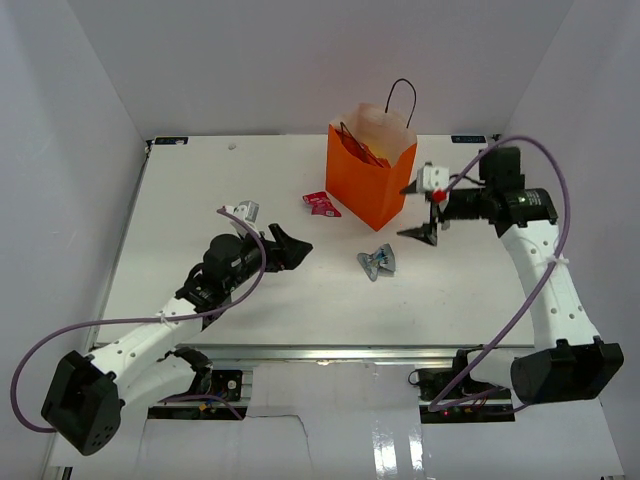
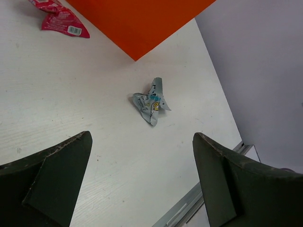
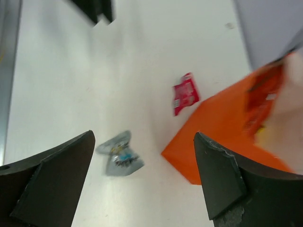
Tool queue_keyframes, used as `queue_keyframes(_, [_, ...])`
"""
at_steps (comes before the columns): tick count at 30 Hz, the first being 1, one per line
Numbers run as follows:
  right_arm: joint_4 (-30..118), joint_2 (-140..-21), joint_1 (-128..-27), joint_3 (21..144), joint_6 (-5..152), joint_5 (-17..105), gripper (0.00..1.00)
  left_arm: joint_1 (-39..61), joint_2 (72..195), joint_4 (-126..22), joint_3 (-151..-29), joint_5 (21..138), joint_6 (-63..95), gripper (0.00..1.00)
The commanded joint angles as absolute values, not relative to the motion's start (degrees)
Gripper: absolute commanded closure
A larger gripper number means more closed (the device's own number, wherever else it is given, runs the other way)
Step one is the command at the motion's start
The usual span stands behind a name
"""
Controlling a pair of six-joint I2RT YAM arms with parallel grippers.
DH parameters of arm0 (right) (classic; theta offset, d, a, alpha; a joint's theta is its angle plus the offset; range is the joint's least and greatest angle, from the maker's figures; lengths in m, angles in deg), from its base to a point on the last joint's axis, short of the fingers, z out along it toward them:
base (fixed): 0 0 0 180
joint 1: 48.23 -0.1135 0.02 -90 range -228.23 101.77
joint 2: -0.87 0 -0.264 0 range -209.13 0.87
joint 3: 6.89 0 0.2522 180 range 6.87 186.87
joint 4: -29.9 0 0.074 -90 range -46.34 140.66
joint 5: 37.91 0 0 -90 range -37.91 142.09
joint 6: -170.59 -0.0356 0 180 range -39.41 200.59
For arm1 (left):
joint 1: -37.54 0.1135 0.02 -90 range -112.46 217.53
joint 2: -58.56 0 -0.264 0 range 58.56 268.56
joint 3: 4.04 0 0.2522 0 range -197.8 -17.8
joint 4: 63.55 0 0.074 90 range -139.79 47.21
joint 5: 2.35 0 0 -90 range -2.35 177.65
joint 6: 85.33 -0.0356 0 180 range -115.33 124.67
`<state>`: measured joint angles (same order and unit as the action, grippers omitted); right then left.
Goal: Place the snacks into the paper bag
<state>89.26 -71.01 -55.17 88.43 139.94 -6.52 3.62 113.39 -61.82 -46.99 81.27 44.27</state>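
Note:
The orange paper bag [image 1: 368,180] stands upright at the back centre, with snack packets [image 1: 368,150] showing inside its white mouth. A pink-red wrapper [image 1: 321,204] lies on the table by the bag's left side. A crumpled silver-blue wrapper [image 1: 378,262] lies in front of the bag. My left gripper [image 1: 295,246] is open and empty, left of the silver-blue wrapper [image 2: 151,101]. My right gripper [image 1: 418,212] is open and empty, raised just right of the bag [image 3: 227,127], with the silver-blue wrapper [image 3: 120,156] below it.
The pink-red wrapper also shows in the left wrist view [image 2: 59,19] and the right wrist view [image 3: 185,93]. White walls enclose the table; a metal rail [image 1: 330,352] runs along the near edge.

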Motion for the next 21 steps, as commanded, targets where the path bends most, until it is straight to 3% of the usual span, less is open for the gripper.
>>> queue_keyframes(1, [114.6, -69.8, -55.4, 78.6, 179.7, -6.7, 0.10, 3.9, 115.8, -61.4, -47.5, 81.8, 45.2, 0.02])
queue_keyframes(3, [109.4, -67.8, -55.8, 70.9, 186.0, 0.3, 0.08, 3.9, 117.4, -61.4, -48.4, 81.1, 45.4, 0.02])
queue_keyframes(8, [92.5, -71.2, -59.0, 61.5, 181.9, 13.6, 0.03, 3.9, 120.2, -61.0, -49.1, 79.0, 46.5, 0.02])
queue_keyframes(11, [87.8, -77.3, -61.3, 62.4, 179.6, 16.8, 0.15, 4.0, 119.6, -60.2, -48.6, 79.2, 47.6, 0.02])
queue_keyframes(14, [83.9, -83.1, -63.9, 65.2, 177.5, 19.0, 0.21, 4.0, 118.2, -59.1, -47.6, 79.9, 48.4, 0.02])
queue_keyframes(21, [79.5, -93.1, -69.6, 69.7, 171.0, 23.3, 0.27, 4.0, 114.5, -56.8, -45.1, 82.2, 50.0, 0.02])
